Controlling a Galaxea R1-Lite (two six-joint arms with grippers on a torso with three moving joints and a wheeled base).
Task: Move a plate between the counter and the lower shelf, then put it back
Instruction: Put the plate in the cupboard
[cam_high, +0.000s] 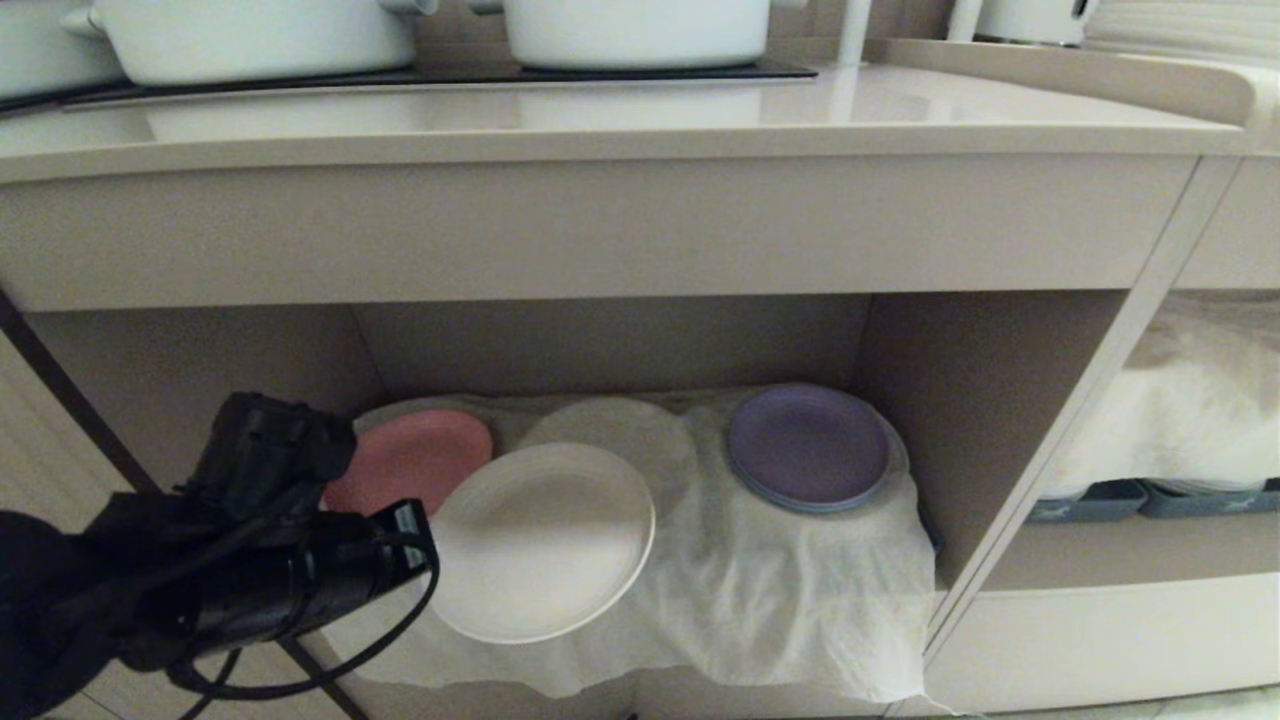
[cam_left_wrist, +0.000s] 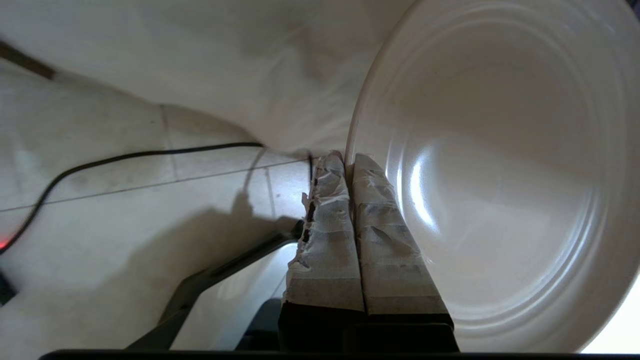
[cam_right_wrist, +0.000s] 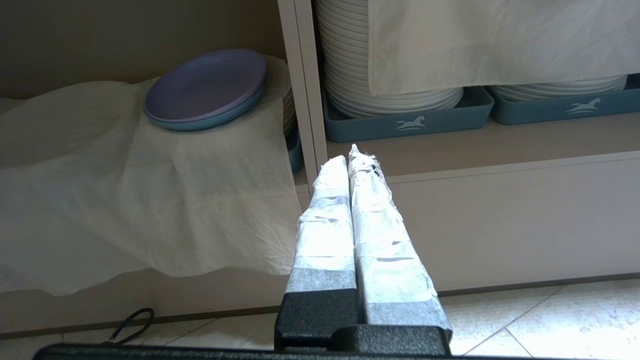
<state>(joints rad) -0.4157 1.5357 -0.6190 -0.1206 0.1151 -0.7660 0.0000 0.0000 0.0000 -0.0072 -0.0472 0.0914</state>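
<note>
Wrinkled off-white cloth (cam_high: 760, 590) lines the lower shelf (cam_high: 980, 400); left tool (cam_left_wrist: 348, 162) pinches the round plate's (cam_high: 545, 540) rim.

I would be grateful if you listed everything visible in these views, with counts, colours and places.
plate: one, cream, at the front of the lower shelf, rim pinched by the left hand.
pink plate: one, lower shelf, back left.
purple plates: small stack, purple over blue, lower shelf, right.
cloth: one, off-white, draped over the lower shelf.
counter: one, pale beige, above the shelf.
pots: at least two, white, on the counter.
white plates: tall stacks in blue trays, neighbouring niche.
left hand: taped fingers shut on the plate's rim.
right hand: taped fingers shut, empty, before the cabinet divider.
</note>
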